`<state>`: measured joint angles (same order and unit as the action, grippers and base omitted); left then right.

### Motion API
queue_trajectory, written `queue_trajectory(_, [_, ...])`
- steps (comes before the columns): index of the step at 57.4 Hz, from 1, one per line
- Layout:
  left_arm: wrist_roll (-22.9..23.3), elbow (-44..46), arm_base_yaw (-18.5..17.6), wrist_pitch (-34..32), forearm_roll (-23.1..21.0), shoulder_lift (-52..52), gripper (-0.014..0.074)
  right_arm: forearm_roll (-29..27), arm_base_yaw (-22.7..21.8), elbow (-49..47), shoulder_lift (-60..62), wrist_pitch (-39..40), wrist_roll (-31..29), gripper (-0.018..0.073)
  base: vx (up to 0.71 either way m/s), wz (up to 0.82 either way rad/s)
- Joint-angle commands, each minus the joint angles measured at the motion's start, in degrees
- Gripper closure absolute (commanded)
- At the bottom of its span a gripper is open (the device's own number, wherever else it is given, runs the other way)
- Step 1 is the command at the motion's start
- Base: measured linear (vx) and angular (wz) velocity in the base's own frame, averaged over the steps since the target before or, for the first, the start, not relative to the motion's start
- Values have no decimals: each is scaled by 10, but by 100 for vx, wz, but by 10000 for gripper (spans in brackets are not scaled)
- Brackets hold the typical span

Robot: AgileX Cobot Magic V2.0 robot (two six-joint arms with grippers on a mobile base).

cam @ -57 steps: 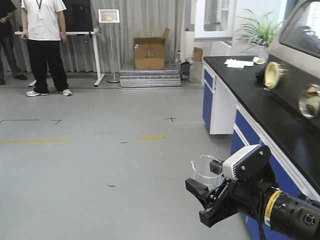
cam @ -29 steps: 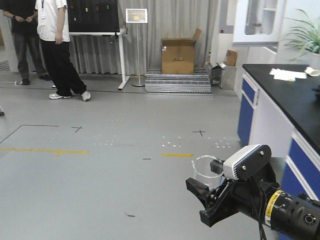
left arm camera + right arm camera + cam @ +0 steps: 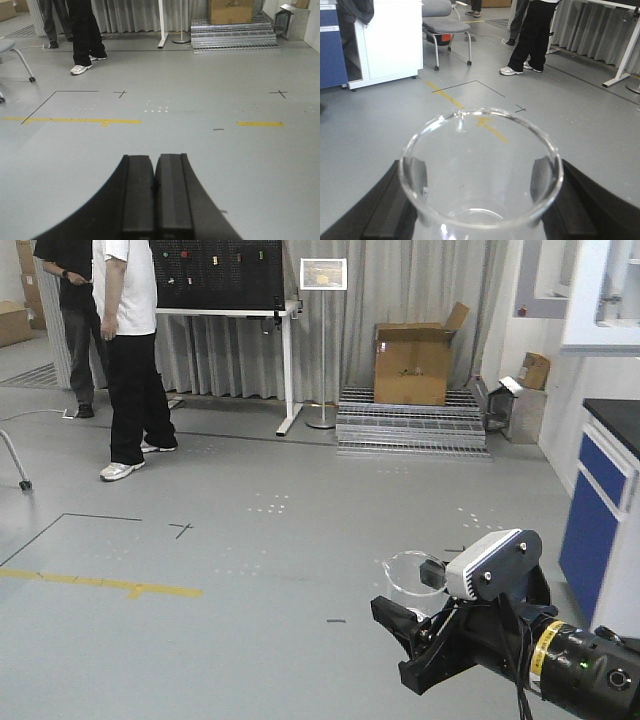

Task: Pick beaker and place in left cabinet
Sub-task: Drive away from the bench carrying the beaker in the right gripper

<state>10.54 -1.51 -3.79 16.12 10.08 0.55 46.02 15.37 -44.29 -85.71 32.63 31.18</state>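
Observation:
The clear glass beaker point(image 3: 412, 578) is held upright between my right gripper's point(image 3: 413, 594) black fingers, above the grey floor at the lower right of the front view. In the right wrist view the beaker's round rim point(image 3: 480, 165) fills the frame, with a finger point(image 3: 390, 205) pressed on each side of its wall. My left gripper point(image 3: 155, 186) is shut and empty, its two pads touching, pointing over bare floor. The left cabinet shows at the upper left of the right wrist view.
A blue and white lab counter point(image 3: 605, 500) stands at the right edge. Two people point(image 3: 125, 350) stand at the far left by a table. A cardboard box point(image 3: 412, 362) sits on metal steps point(image 3: 410, 432). A grey chair point(image 3: 445, 25) and a white unit point(image 3: 385, 40) show in the right wrist view.
The front view has swung left: the counter has slid off to the right and the people and box have shifted right. The right gripper still holds the beaker the same way.

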Motion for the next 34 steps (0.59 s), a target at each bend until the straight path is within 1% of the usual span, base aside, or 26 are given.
queue_trajectory(1, [2,5,-4,-48,-1,10,593,-15,-1,-17,22,39,2,564,77,12])
queue_trajectory(34, [2,5,-4,-48,-1,10,593,-16,-1,-17,22,40,2,564,79,14])
